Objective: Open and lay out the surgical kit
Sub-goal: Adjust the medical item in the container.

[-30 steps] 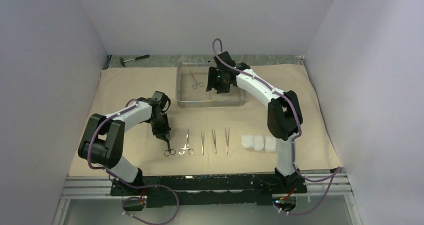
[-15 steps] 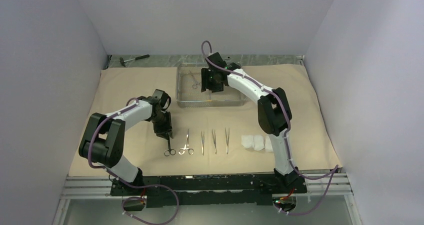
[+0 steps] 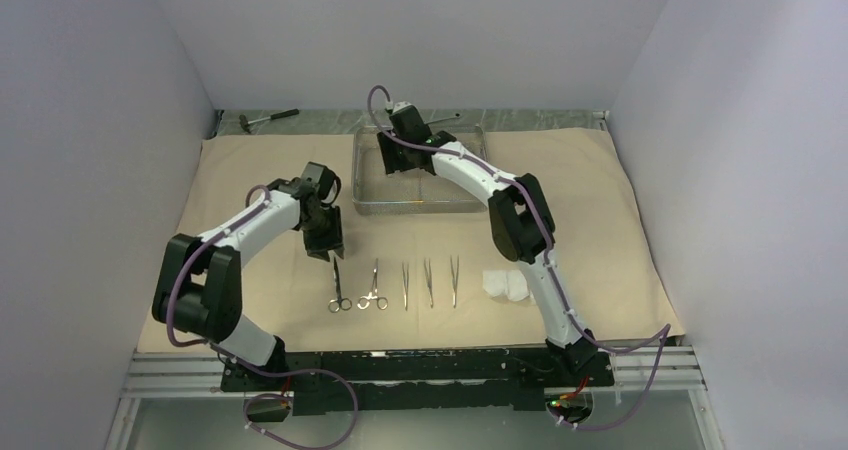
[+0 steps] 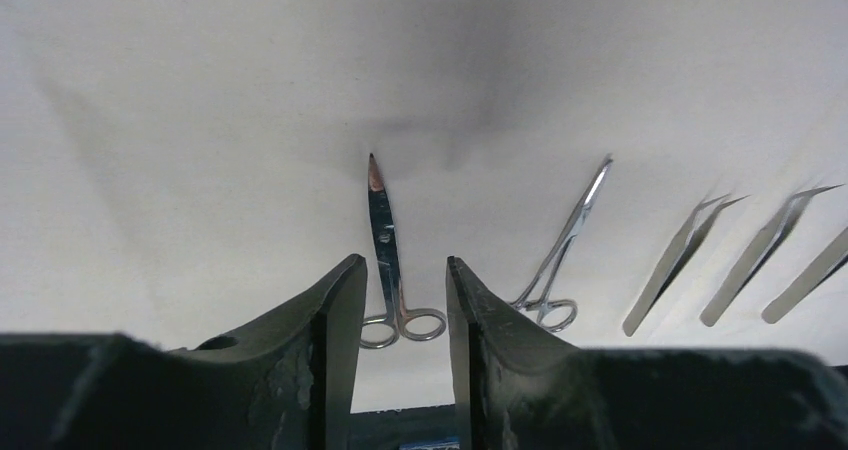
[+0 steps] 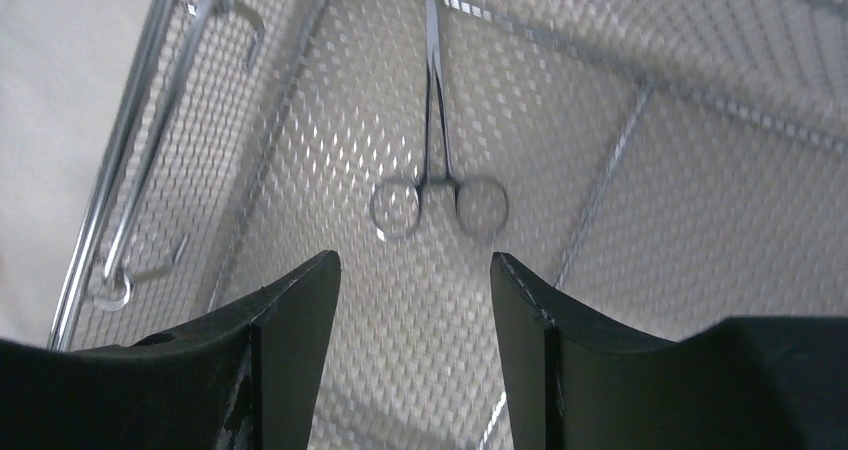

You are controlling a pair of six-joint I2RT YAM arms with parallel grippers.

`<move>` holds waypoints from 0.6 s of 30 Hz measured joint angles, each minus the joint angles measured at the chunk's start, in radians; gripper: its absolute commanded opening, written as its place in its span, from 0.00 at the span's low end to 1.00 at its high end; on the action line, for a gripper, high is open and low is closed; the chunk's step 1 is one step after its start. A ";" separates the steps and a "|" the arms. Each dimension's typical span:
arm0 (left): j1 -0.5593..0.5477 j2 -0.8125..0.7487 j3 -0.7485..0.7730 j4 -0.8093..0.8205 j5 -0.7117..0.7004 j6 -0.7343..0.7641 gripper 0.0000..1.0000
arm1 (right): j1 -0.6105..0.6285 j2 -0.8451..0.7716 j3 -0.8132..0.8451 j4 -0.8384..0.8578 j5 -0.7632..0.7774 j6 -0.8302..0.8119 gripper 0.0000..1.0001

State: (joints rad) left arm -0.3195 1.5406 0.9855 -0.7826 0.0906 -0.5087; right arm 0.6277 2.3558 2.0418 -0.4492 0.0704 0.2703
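The tan wrap sheet (image 3: 250,185) lies spread on the table with the steel mesh tray (image 3: 455,185) at its back. A pair of scissors, one ring-handled clamp, three tweezers (image 3: 429,282) and white gauze pads (image 3: 505,286) lie in a row near the front. My left gripper (image 3: 329,252) is open and empty just above the scissors, with their rings showing between the fingers (image 4: 403,262). My right gripper (image 3: 391,156) is open and empty over the tray's left part, above one clamp (image 5: 437,175) lying on the mesh (image 5: 650,220).
A dark-handled hammer (image 3: 270,118) lies off the sheet at the back left. The tray's wire handle (image 5: 150,160) runs along its left wall. My right arm crosses over part of the gauze pads. In the left wrist view the clamp (image 4: 560,260) and the tweezers (image 4: 680,265) lie to the right.
My right arm has swung left across the tray, and its gripper is now over the tray's left end. My left gripper has drawn back from the scissors, which stay on the sheet.
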 measured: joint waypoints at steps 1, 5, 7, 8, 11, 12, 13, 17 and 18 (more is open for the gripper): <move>0.000 -0.008 0.013 -0.010 -0.013 0.000 0.44 | 0.002 0.018 0.016 0.020 0.005 -0.017 0.60; 0.000 -0.034 0.078 -0.050 -0.050 0.008 0.47 | 0.004 0.118 0.124 0.078 0.030 -0.074 0.58; 0.003 -0.041 0.104 -0.071 -0.060 0.018 0.48 | 0.004 0.167 0.180 0.091 0.035 -0.096 0.56; 0.005 -0.043 0.116 -0.080 -0.063 0.021 0.48 | 0.004 0.191 0.205 0.094 0.037 -0.105 0.54; 0.015 -0.056 0.143 -0.105 -0.066 0.030 0.48 | 0.004 0.231 0.232 0.108 0.037 -0.129 0.43; 0.020 -0.061 0.148 -0.110 -0.067 0.032 0.48 | 0.004 0.240 0.233 0.109 0.036 -0.137 0.40; 0.024 -0.067 0.151 -0.115 -0.068 0.034 0.48 | 0.004 0.249 0.237 0.109 0.034 -0.145 0.37; 0.041 -0.085 0.162 -0.131 -0.072 0.037 0.48 | 0.004 0.276 0.269 0.113 0.031 -0.172 0.24; 0.044 -0.087 0.165 -0.136 -0.073 0.037 0.48 | 0.004 0.278 0.272 0.113 0.027 -0.177 0.20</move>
State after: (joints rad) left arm -0.2756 1.4540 1.1507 -0.9188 0.0174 -0.4717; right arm 0.6315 2.6335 2.3142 -0.3367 0.0975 0.0929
